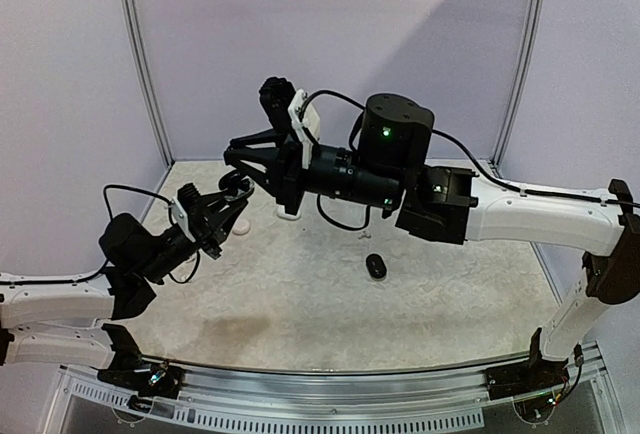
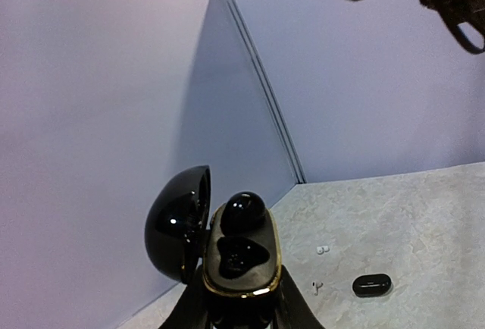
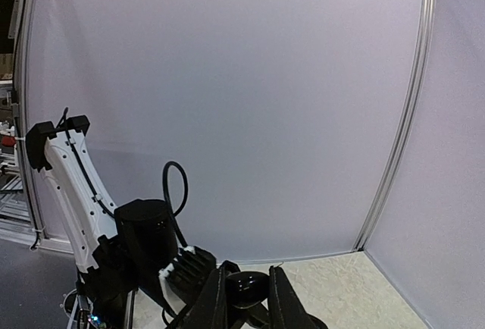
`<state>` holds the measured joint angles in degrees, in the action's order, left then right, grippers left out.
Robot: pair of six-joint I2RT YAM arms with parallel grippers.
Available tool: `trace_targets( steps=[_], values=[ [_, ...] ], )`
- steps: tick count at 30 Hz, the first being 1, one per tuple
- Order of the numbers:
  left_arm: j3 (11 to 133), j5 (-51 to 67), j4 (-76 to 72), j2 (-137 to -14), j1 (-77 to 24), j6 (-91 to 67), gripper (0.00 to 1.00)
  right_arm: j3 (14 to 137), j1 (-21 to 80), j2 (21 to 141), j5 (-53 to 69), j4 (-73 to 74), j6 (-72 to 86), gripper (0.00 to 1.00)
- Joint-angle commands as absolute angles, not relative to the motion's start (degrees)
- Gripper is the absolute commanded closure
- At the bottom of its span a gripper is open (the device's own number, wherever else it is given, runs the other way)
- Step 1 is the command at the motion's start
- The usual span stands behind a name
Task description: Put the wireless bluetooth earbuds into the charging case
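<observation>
At the left of the top view, an open black case [image 2: 241, 292] is clamped in the left gripper [image 1: 224, 212], and one black earbud [image 2: 242, 211] is seated in its upper socket. Just above it, toward centre, a second earbud [image 3: 246, 289] is pinched between the narrowly set fingers of the right gripper [image 3: 248, 270]. At centre, a closed case [image 1: 375, 266] is seen on the table [image 1: 450, 304].

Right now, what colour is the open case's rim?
Gold, on the black charging case; left wrist view shows it best.
</observation>
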<state>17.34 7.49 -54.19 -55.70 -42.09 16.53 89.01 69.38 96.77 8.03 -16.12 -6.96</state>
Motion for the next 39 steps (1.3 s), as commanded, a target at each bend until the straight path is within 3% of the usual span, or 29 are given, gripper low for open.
trace_targets(
  steps=[1,9,39],
  values=[
    [15.62,12.2,-57.61,-53.85,-41.83,22.1,1.0,86.95,69.68,97.88,5.59,-21.13,-7.27,1.0],
    [15.13,12.73,-56.8,-52.67,-41.77,26.21,1.0,87.14,70.78,102.17,5.43,-24.13,-7.53,1.0],
    [16.72,5.27,-56.79,-52.32,-43.32,11.65,1.0,84.87,72.1,107.43,-5.64,-31.96,-2.51,1.0]
  ],
)
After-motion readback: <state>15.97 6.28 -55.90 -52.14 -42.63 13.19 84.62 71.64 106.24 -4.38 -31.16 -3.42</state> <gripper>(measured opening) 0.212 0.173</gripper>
